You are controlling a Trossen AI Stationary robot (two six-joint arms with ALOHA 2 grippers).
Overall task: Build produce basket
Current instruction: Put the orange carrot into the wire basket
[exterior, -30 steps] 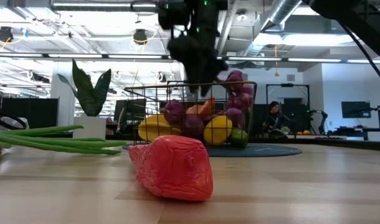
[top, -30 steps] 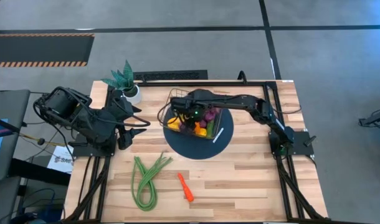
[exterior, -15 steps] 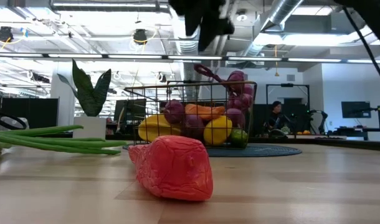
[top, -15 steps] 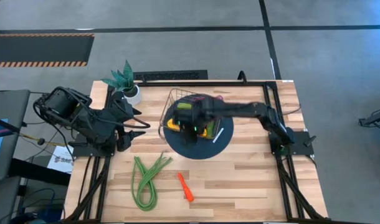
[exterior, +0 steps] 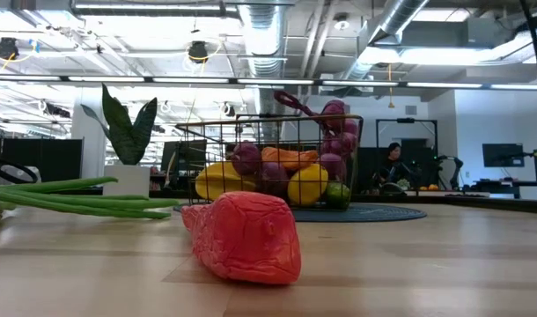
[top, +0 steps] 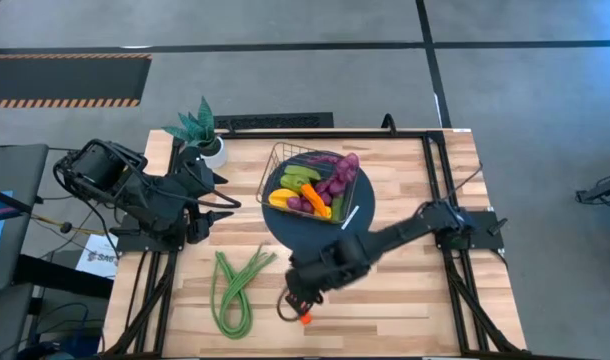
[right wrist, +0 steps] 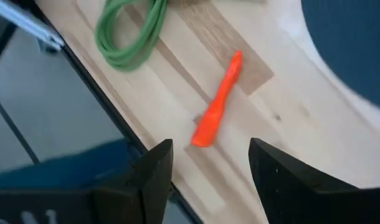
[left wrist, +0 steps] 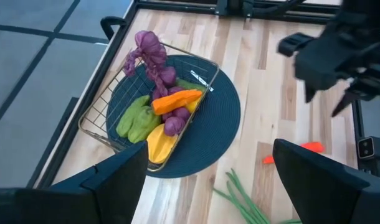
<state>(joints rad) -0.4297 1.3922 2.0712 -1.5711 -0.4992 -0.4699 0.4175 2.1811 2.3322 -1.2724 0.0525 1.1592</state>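
The right gripper [top: 297,305], fingers spread and empty, has left the square wire basket [top: 281,161] and now hovers over the slim red-orange toy pepper [right wrist: 217,102], well short of the basket; that is likely the next pick. The left gripper [top: 210,200] waits beside the basket, open.

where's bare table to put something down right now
Free: the wood right of the blue mat up to the frame, and the near right corner past the right gripper. Also the strip between the plant pot and the basket. Crowded: near left, by the green beans and red pepper.
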